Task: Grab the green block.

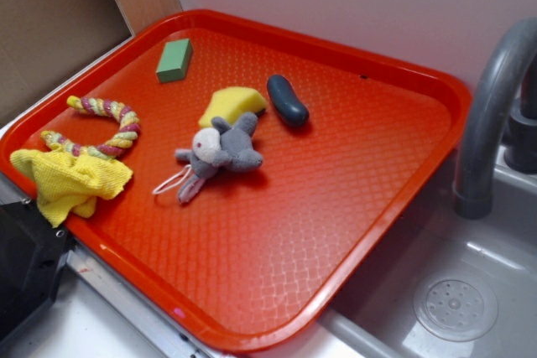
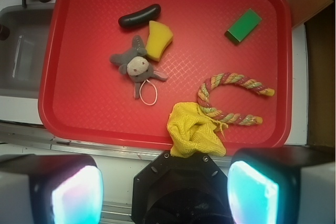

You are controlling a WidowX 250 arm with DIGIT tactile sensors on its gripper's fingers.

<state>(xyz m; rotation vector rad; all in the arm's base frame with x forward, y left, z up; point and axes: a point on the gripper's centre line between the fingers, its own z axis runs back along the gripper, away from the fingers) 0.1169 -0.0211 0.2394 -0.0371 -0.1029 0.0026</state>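
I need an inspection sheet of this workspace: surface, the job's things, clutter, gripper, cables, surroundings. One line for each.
Surface: red tray, textured, beside a sink.
Job's things: green block lies flat near the tray's far corner, apart from everything else.
Clutter: grey plush toy touching yellow sponge; dark pickle piece; rope ring; yellow cloth over the tray's edge.
Gripper: gripper open, empty, off the tray's near edge.
Cables: nothing seen.
Surroundings: grey faucet, sink drain, wall.
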